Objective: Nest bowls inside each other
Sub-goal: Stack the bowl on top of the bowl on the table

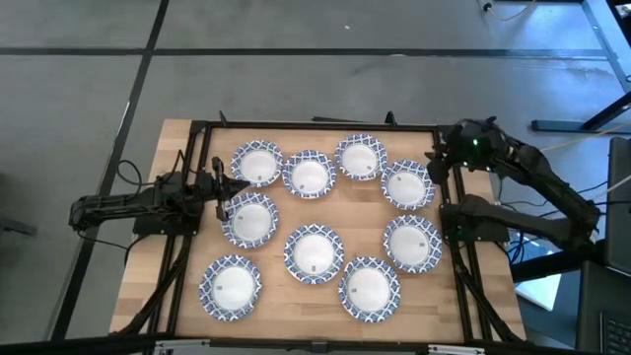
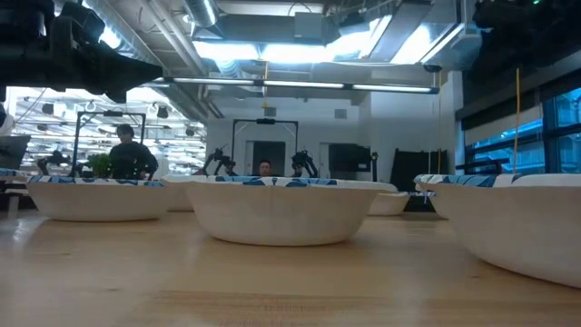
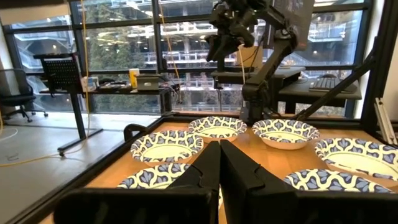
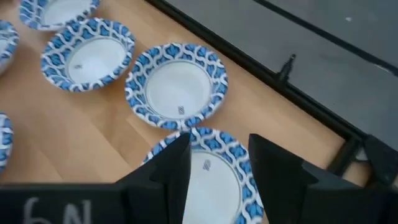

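Nine small bowls with white centres and blue-and-white patterned rims sit singly, right way up, on the wooden table, among them the far-left bowl (image 1: 257, 163), the middle bowl (image 1: 314, 252) and the near bowl (image 1: 370, 288). My left gripper (image 1: 229, 189) (image 3: 219, 163) is shut and hovers at the table's left side, between that far-left bowl and the bowl (image 1: 249, 219) nearer the front. My right gripper (image 1: 437, 163) (image 4: 219, 155) is open, above the far-right bowl (image 1: 407, 184) (image 4: 211, 140), pointing down at its rim.
A black metal frame (image 1: 315, 126) borders the table. The right arm's base (image 1: 473, 219) stands at the right edge, beside the bowl (image 1: 411, 242). Bare wood shows along the near edge (image 1: 296, 316). In the low view, bowls (image 2: 283, 209) fill the table, with people far behind.
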